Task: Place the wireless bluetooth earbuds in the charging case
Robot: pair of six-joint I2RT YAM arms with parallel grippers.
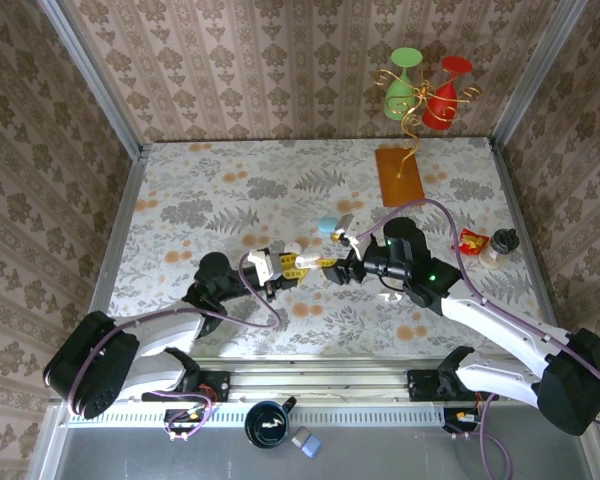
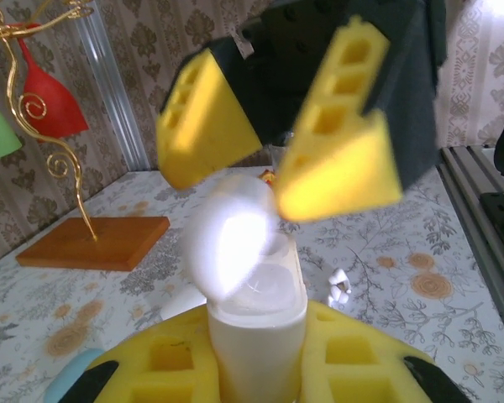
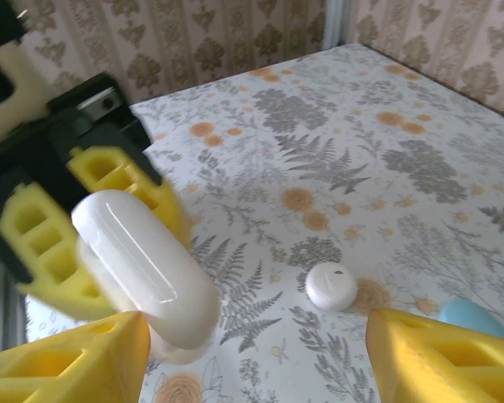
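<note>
L tool (image 2: 256, 363) clamped on charging case (image 2: 258, 332); the case's long axis runs out along the fingers, mouth toward R tool (image 2: 269, 147), lid (image 2: 231, 243) swung to 10 o'clock. R tool approx half-open, empty. Two earbuds lie on bench (image 2: 403, 243) at 4 o'clock of case, heading too small to tell. Risk: R fingers bump lid, shutting it or twisting case loose.

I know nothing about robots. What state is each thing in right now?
charging case: lid open, held by the left hand.
left hand: shut on the charging case.
right hand: open, empty, near the case.
round white case: looks shut, loose on the table.
two earbuds: loose on the table, outside the case.
light blue case: on the table; lid unclear.
green glass, red glass: hanging upside down on the stand.
</note>
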